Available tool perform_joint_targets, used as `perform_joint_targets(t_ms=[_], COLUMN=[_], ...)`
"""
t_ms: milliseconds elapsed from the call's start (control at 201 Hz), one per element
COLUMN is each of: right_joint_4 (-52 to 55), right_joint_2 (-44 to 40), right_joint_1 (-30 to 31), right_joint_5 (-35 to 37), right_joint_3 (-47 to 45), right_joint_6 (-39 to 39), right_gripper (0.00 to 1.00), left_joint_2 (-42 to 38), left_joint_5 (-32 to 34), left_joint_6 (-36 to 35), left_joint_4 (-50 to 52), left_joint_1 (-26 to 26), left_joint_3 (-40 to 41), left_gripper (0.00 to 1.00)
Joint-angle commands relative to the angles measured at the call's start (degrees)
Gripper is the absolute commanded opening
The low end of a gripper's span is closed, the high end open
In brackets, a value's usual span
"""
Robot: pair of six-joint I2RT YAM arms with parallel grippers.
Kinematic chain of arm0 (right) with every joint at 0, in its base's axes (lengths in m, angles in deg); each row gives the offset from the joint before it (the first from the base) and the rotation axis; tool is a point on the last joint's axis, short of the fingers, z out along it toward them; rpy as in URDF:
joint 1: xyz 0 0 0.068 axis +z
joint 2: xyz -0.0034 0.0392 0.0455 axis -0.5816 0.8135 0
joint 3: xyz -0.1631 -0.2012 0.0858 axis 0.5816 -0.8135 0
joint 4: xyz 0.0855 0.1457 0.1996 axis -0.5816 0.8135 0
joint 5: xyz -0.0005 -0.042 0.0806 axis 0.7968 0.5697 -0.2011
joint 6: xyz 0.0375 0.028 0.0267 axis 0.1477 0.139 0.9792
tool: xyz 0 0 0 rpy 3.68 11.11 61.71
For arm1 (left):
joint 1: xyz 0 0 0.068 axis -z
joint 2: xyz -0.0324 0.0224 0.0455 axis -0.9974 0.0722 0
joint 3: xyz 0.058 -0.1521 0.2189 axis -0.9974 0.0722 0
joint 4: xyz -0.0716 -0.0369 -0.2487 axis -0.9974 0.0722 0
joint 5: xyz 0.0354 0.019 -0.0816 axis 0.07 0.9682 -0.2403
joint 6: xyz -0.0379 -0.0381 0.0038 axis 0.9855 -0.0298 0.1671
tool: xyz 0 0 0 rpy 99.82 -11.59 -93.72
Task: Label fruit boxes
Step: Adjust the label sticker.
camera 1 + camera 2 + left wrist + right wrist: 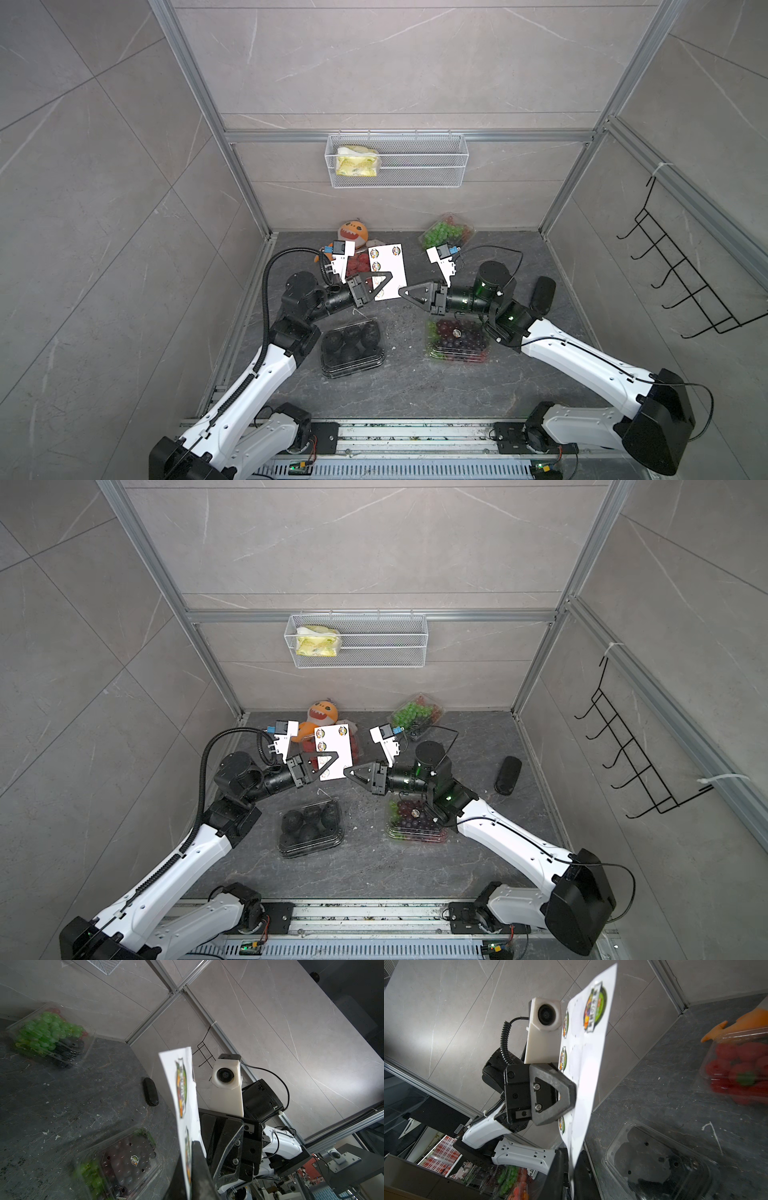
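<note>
I'm pinching the limp sticker sheet [394, 266] with the left gripper [388, 277]. The right gripper [402, 291] is straddling the sheet's edge, and I can't tell whether it is gripping. I'm judging the dark-fruit box [351, 343] light and thin-lidded, so I'd hold it by its rim.

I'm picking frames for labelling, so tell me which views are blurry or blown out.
Left wrist view: the green grape box and the near sticker sheet are soft. Right wrist view: the strawberry box is smeared, and the sheet glares white. Both top views are sharp and evenly lit.
</note>
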Motion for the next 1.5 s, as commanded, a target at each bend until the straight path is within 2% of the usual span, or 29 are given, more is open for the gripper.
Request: perform_joint_targets(t_ms=[0, 199, 309, 363, 513, 547, 612, 687, 786, 990, 1190, 1239, 1448, 1493], right_joint_4=[-1.4, -1.9, -2.2, -2.5, -3.1, -3.1, -3.1, -3.4, -3.5, -4.1, -5.0, -5.0, -5.0, -5.1], right_joint_2=[-0.9, -0.9, -0.6, -0.5, -0.6, -0.7, -1.0, -1.0, -0.8, -0.7, -0.2, -0.1, -0.2, -0.1], right_joint_1=[-0.6, -1.0, -1.1, -1.0, -1.1, -1.1, -1.2, -1.4, -1.6, -2.0, -2.0, -2.0, -2.0, -2.0], right_joint_5=[0.3, 0.0, -0.4, -0.8, -1.3, -1.1, -0.8, -0.7, -0.7, -0.8, -1.5, -1.5, -1.5, -1.6], right_joint_3=[0.1, 0.0, -0.1, 0.0, 0.0, 0.0, 0.1, 0.2, 0.6, 0.9, 0.9, 0.9, 0.9, 0.9], right_joint_6=[0.2, 0.7, 0.7, 0.9, 1.2, 1.3, 1.1, 1.2, 1.3, 1.8, 2.5, 2.6, 2.6, 2.7], right_gripper=[0.18, 0.18, 0.1, 0.0, 0.0, 0.0, 0.0, 0.0, 0.0, 0.0, 0.0, 0.0, 0.0, 0.0], left_joint_2=[-1.2, -1.3, -1.4, -1.3, -1.3, -1.3, -1.3, -1.5, -2.2, -2.7, -1.9, -1.6, -0.5, -0.5], left_joint_5=[-2.1, -2.0, -2.0, -1.9, -1.8, -1.8, -2.4, -3.2, -4.1, -5.7, -6.3, -6.4, -6.7, -6.7], left_joint_6=[-0.3, -0.2, -0.2, -0.2, 0.0, 0.1, 0.7, 1.4, 2.6, 5.5, 5.8, 6.0, 5.9, 5.7], left_joint_4=[-2.2, -2.1, -2.1, -2.2, -2.5, -2.7, -3.6, -4.5, -6.3, -11.1, -12.0, -12.7, -13.0, -13.0], left_joint_1=[-0.2, -0.2, -0.2, -0.3, -0.2, -0.3, -0.3, -0.3, -0.2, 0.0, 0.5, 0.6, 1.5, 1.6], left_joint_3=[-0.9, -0.8, -0.8, -0.8, -0.6, -0.4, 0.1, 0.9, 2.6, 4.9, 4.6, 4.6, 4.3, 4.2], left_gripper=[0.0, 0.0, 0.0, 0.0, 0.0, 0.14, 0.31, 0.35, 0.35, 0.26, 0.22, 0.18, 0.18, 0.15])
